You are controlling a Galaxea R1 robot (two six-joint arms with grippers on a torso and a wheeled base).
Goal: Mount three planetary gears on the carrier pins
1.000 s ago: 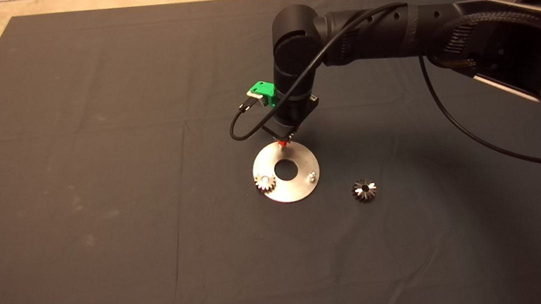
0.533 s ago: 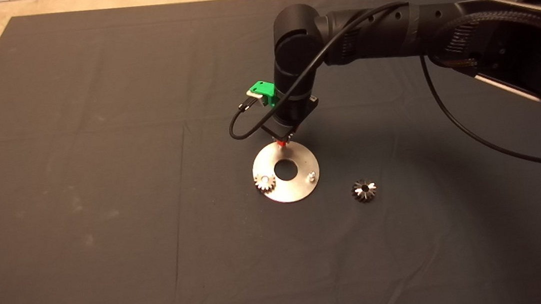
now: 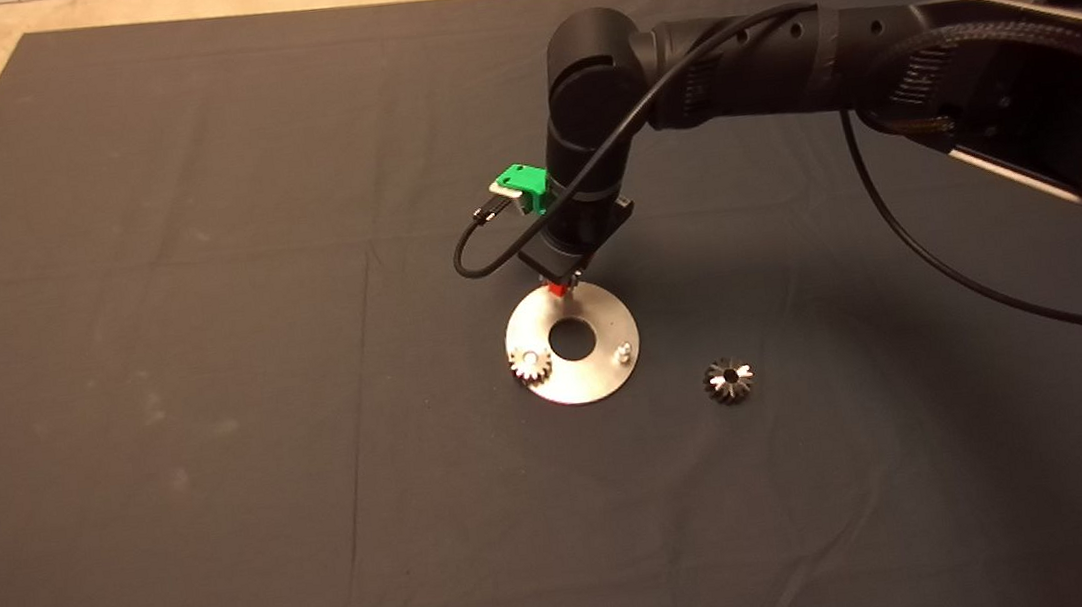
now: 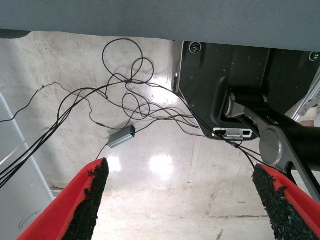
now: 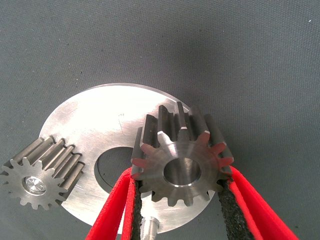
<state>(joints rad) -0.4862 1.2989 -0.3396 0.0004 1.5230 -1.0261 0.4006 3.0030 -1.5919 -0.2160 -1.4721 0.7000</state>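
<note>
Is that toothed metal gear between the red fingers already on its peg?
Not yet. The right gripper pinches the toothed metal gear over the round silver plate, still clear of any peg beneath.

Right hand (image 3: 560, 288): kept at about the same height over the last second, its red fingertips now showing about as far from the near rim of the round plate (image 3: 599, 378) as before. Green camera mount (image 3: 523, 188) and looped black cable (image 3: 485, 249) on the right wrist: shifted a touch toward the left of the head view along with it.
</note>
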